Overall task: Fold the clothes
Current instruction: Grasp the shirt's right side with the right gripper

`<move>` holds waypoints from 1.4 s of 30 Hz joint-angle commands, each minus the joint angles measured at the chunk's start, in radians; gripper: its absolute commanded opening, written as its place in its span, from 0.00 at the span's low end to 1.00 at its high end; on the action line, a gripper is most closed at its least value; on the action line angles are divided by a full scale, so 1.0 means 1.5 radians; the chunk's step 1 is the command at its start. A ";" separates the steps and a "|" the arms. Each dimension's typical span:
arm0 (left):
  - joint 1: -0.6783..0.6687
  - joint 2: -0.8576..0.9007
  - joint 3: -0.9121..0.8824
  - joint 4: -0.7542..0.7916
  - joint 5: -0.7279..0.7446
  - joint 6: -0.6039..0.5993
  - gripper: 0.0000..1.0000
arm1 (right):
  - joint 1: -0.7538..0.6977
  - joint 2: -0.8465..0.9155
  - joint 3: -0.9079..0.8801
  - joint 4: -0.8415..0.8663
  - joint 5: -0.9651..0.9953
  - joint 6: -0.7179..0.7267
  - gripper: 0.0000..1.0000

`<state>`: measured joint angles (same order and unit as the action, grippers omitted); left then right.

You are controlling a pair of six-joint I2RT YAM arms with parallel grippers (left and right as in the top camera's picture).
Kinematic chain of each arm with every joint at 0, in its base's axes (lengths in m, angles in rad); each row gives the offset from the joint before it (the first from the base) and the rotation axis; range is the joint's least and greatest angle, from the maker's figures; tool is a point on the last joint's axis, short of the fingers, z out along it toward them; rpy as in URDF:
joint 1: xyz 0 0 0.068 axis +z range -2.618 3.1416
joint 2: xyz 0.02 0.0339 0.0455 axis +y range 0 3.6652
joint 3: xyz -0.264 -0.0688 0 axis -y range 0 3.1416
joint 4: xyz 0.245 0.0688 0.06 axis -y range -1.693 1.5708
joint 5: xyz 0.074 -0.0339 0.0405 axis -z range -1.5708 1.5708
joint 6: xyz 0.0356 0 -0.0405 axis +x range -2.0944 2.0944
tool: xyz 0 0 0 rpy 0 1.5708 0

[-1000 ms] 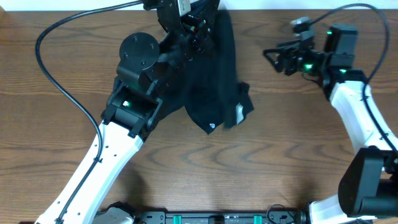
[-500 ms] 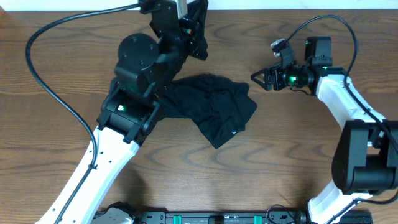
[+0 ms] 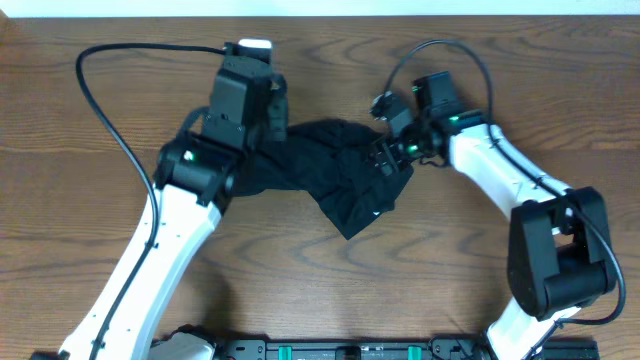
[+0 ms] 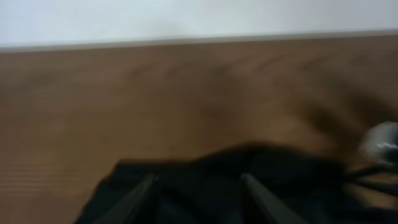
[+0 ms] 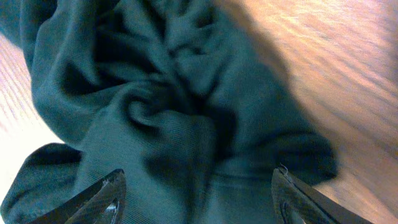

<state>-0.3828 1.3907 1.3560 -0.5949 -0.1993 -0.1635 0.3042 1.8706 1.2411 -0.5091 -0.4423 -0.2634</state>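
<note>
The black shirt point(image 3: 330, 175) lies crumpled in a heap on the wooden table point(image 3: 480, 290), with a small white mark near its front corner. My left gripper point(image 4: 199, 180) is open and empty above the shirt's left part; in the overhead view its fingers are hidden under the wrist. My right gripper point(image 5: 199, 180) is open, its fingers spread just above the bunched folds of the shirt point(image 5: 161, 118) at the heap's right edge. In the overhead view the right gripper point(image 3: 385, 155) sits at that edge.
A black cable point(image 3: 110, 130) loops across the table's left side, and another loops behind the right arm point(image 3: 500, 180). The table's back edge point(image 4: 199, 42) meets a white wall.
The left gripper has let the shirt go and it now lies in a heap on the table. The left wrist came down over it. The right gripper moved left to the shirt's right edge.
</note>
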 commanded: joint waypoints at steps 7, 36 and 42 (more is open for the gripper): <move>0.126 0.096 0.003 -0.042 0.005 -0.024 0.45 | 0.065 0.006 0.009 -0.031 0.051 0.019 0.48; 0.183 0.132 0.003 -0.074 0.008 -0.066 0.49 | -0.051 -0.034 0.106 -0.181 -0.021 -0.021 0.55; 0.183 0.132 0.002 -0.074 0.008 -0.067 0.50 | 0.039 0.022 0.106 -0.143 0.059 -0.019 0.67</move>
<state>-0.1093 1.5864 1.3560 -0.7033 -0.1864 -0.2619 0.3126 1.8603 1.4044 -0.7380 -0.4057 -0.2703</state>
